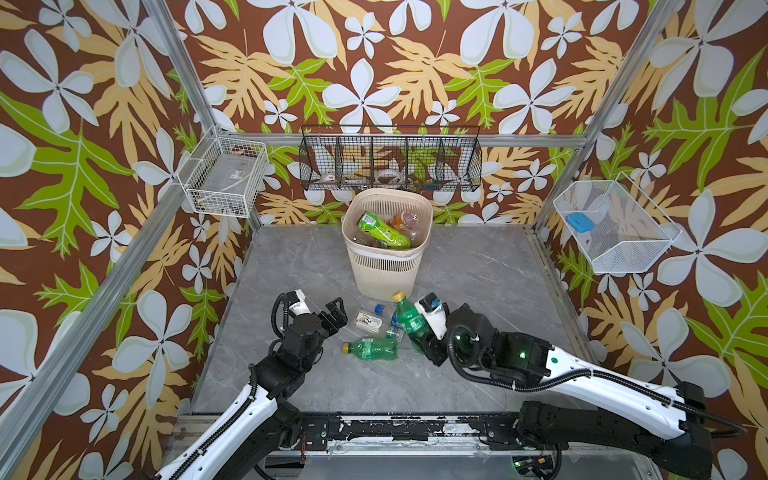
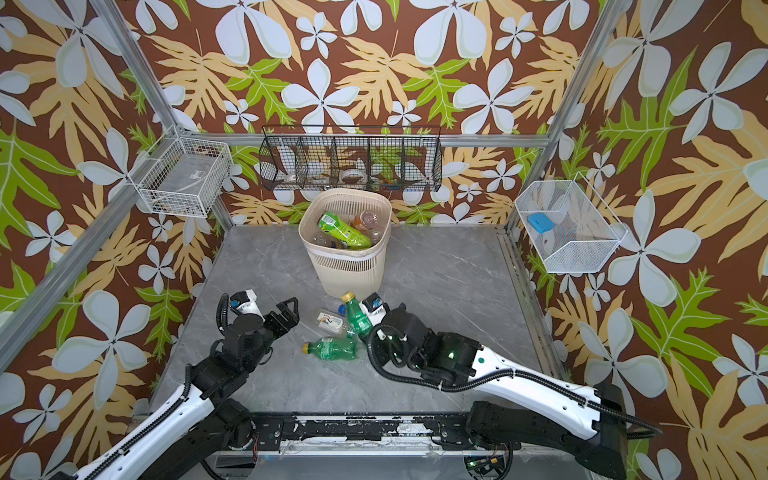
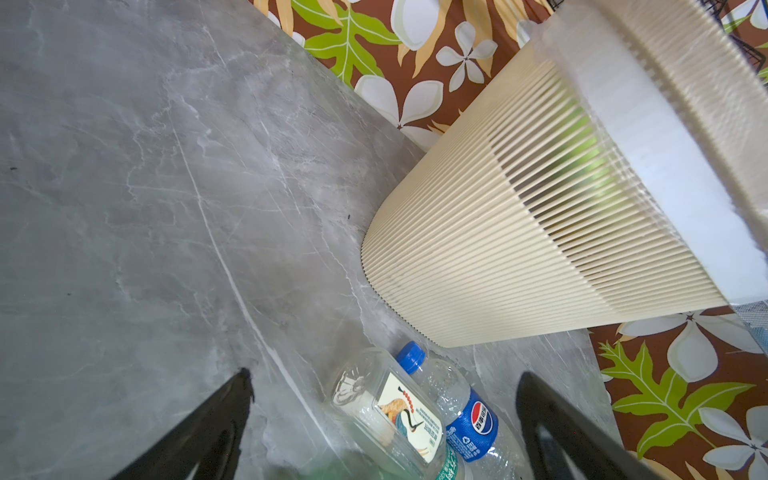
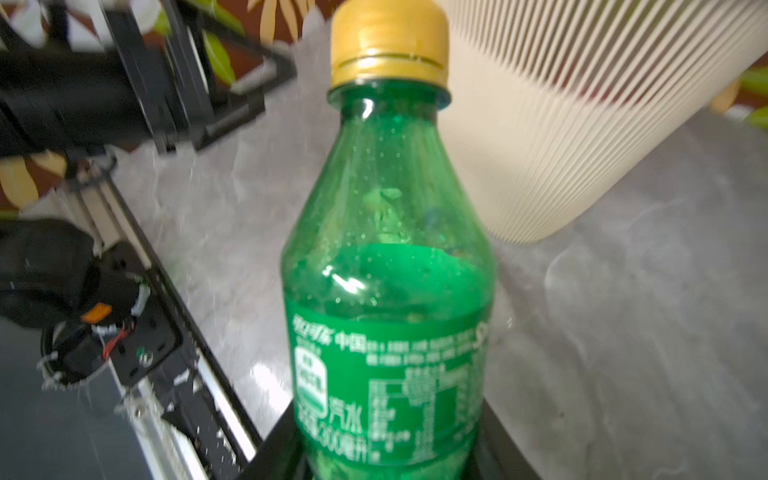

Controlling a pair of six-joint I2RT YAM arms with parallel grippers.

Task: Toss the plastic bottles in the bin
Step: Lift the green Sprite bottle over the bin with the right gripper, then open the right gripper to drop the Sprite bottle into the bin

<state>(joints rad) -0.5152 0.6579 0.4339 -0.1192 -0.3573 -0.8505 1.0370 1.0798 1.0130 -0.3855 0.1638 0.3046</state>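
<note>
Right jaws clamped low on green bottle (image 1: 409, 319), cap pointing to bin (image 1: 384, 272), near at its 12 o'clock. Left jaws wide apart, empty, at bottle's 9 o'clock. Judgement: raise well above rim before crossing; release over centre, since bin looks nearly full.

Robot lab test booth: aluminium frame (image 1: 532, 141), floral wallpaper walls (image 1: 374, 62), marble-look tabletop (image 1: 478, 270).
</note>
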